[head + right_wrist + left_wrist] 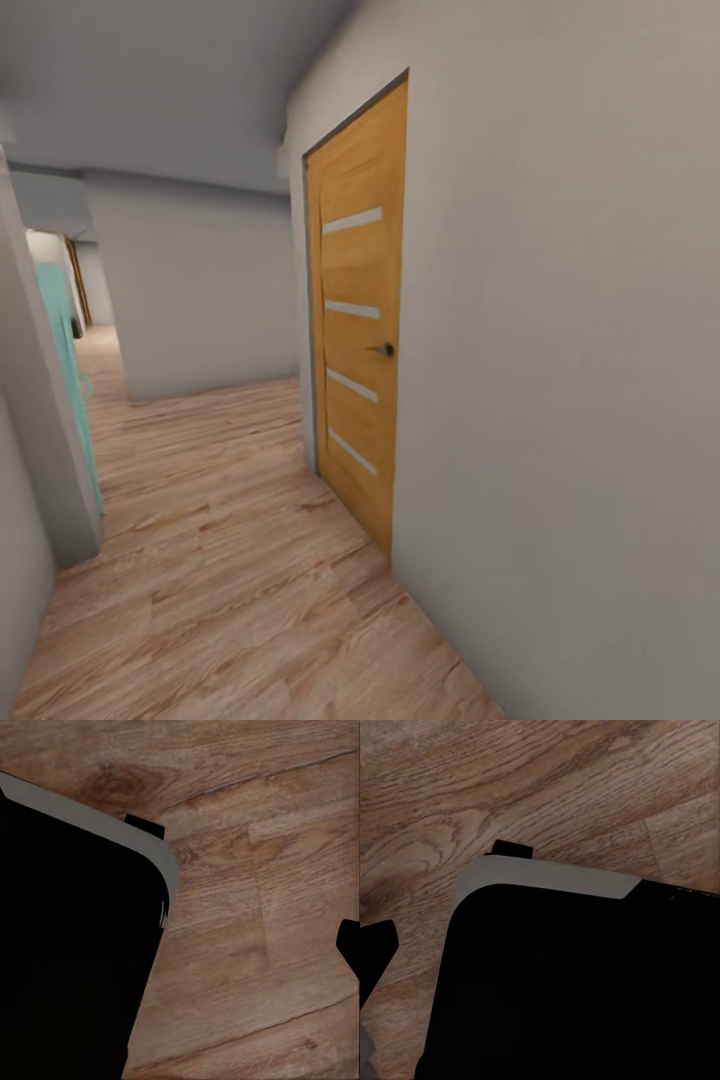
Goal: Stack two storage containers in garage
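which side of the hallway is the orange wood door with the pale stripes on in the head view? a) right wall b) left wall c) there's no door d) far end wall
a, since the door is set in the grey wall on the right of the hallway, shut, with its handle on the edge nearer the camera and the plank floor running past it.

Light wood plank floor (pixel 230 560) runs along corridor, bare.
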